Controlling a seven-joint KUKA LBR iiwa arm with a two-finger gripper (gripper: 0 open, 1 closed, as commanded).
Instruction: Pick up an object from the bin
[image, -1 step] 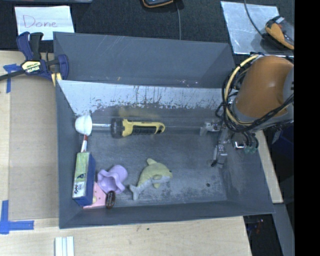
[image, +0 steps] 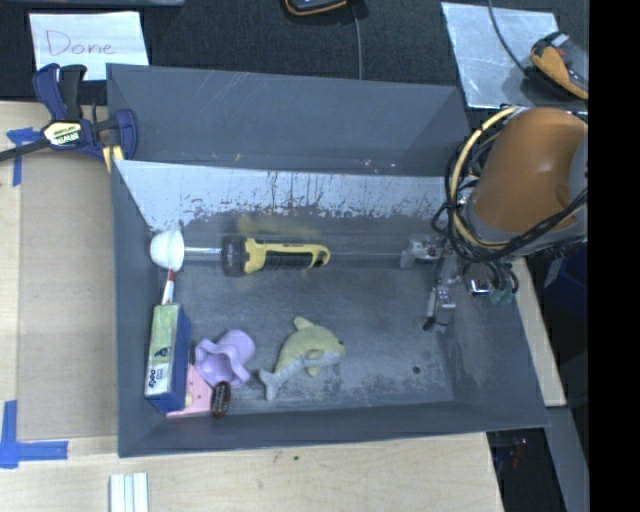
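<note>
My gripper (image: 441, 298) hangs low at the right side of the bin, just above the floor, with nothing seen in it. Left of it, along the back wall, lies a long tool with a yellow and black handle (image: 276, 255); its thin shaft runs leftward to end close to a white round head. A pale yellow-green toy dolphin (image: 306, 351) lies on the floor in front, left of the gripper and well apart from it.
At the left lie a white round-headed brush (image: 167, 250), a green and white box (image: 163, 349) on a pink block (image: 193, 398), a purple toy (image: 226, 357) and a small brown piece (image: 220, 399). The arm with its orange cover and cables overhangs the right rim.
</note>
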